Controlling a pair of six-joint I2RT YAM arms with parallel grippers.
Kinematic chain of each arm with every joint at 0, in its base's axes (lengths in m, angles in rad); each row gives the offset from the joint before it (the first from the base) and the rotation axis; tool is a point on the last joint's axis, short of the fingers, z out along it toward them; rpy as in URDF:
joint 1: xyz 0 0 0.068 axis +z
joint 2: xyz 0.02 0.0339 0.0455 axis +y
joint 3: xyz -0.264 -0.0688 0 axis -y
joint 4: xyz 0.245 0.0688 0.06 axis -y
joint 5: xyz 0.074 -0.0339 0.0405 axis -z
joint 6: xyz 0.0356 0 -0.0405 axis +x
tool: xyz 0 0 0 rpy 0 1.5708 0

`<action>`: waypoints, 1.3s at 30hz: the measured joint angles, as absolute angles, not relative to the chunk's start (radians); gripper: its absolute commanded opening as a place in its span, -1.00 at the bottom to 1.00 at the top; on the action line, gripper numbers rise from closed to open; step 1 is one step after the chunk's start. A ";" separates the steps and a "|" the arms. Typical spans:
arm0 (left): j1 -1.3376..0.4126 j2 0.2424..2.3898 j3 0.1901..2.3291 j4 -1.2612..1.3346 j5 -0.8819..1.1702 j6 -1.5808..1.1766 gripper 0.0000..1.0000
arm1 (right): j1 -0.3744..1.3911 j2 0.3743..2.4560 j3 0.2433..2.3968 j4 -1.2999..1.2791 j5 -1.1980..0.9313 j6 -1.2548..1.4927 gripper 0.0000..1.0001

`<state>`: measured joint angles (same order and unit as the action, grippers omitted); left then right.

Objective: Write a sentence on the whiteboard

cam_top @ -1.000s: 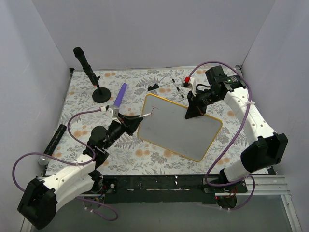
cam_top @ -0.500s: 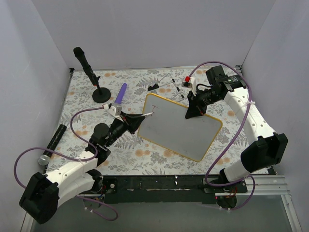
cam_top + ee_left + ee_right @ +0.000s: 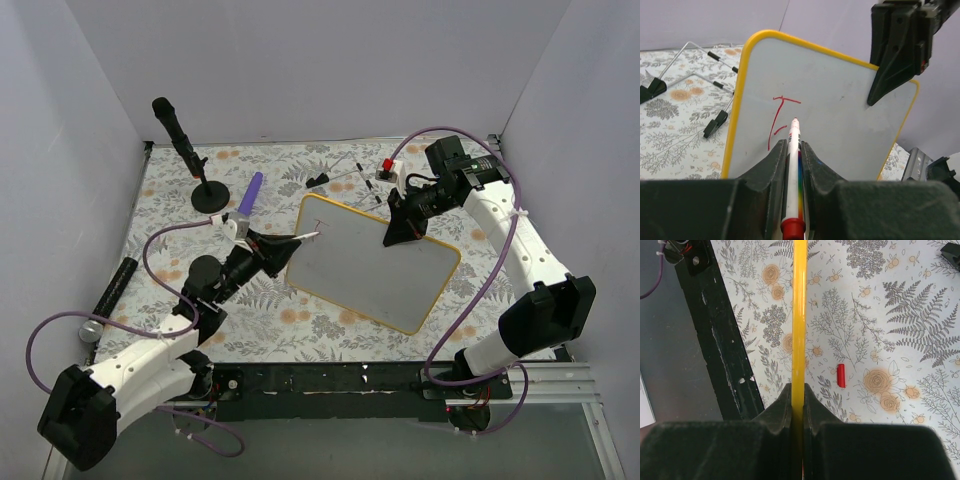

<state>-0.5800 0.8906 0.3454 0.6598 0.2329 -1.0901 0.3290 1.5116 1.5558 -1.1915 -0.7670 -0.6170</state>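
Note:
The whiteboard [image 3: 370,262], white with a yellow rim, is held tilted above the table's middle. My right gripper [image 3: 400,232] is shut on its far rim; the right wrist view shows the yellow rim [image 3: 799,315] edge-on between the jaws of that gripper [image 3: 798,390]. My left gripper [image 3: 275,250] is shut on a white marker [image 3: 300,240] with a red end. In the left wrist view the marker [image 3: 793,165] points from the gripper [image 3: 792,145] at the board [image 3: 840,115], its tip beside the sentence's first red strokes [image 3: 777,120], which look like an "F".
A black microphone stand [image 3: 190,150] and a purple object [image 3: 250,195] are at the back left. A wire stand with black clips [image 3: 345,175] lies behind the board. A red cap [image 3: 841,375] lies on the floral cloth. Walls enclose three sides.
My left arm has shifted slightly, with the marker tip staying at the board's upper left corner by the red strokes. The right arm and the board have not moved.

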 measured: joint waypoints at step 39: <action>-0.636 0.768 0.345 0.506 0.307 -1.103 -1.00 | 0.329 1.512 1.556 -1.199 -0.782 -0.640 -0.97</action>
<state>-0.6361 0.7685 0.3447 0.5064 0.3065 -1.1034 0.3294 1.5124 1.5558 -1.1988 -0.7822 -0.6403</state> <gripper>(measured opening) 0.123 0.088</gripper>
